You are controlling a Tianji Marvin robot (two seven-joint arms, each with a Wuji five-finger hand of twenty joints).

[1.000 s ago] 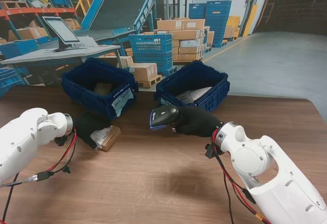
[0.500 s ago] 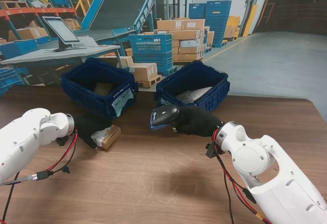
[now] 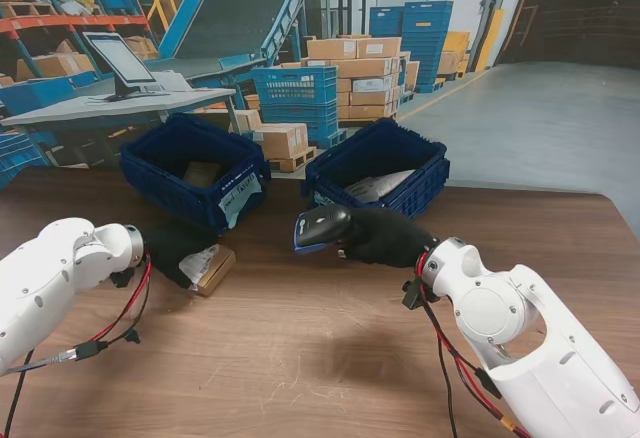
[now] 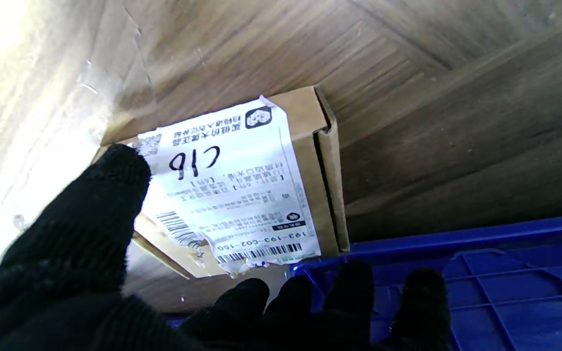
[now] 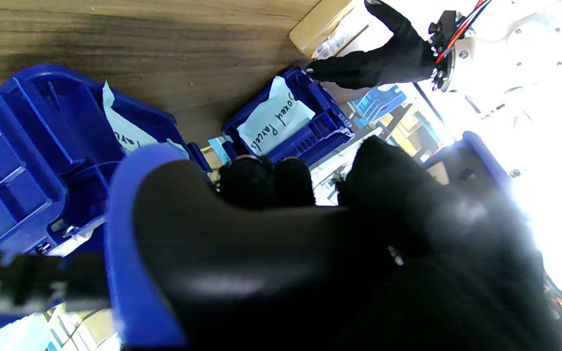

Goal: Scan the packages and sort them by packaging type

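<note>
The white left arm has sunk a little toward the table's near edge since a second ago, while the small brown cardboard parcel (image 3: 208, 267) with its white shipping label has barely shifted on the wooden table (image 3: 300, 348). The black-gloved left hand (image 3: 172, 248) is open around that parcel: in the left wrist view the thumb (image 4: 110, 180) reaches over the label beside a handwritten mark, and the other fingers (image 4: 247, 302) lie beyond the parcel's opposite edge. The parcel sits just in front of the left dark blue plastic crate (image 3: 160, 163), which carries a paper tag (image 3: 240, 196) reading "Boxed Parcels" and holds a brown box (image 3: 202, 172).

The black-gloved right hand (image 3: 385, 236) is clenched around the handle of a black barcode scanner with blue trim (image 3: 318, 228), held clear of the table with its head aimed toward the parcel. Behind the scanner stands the right dark blue plastic crate (image 3: 415, 183), containing a pale soft-wrapped package (image 3: 380, 184). Hand and parcel are well apart, with bare tabletop between them.
</note>
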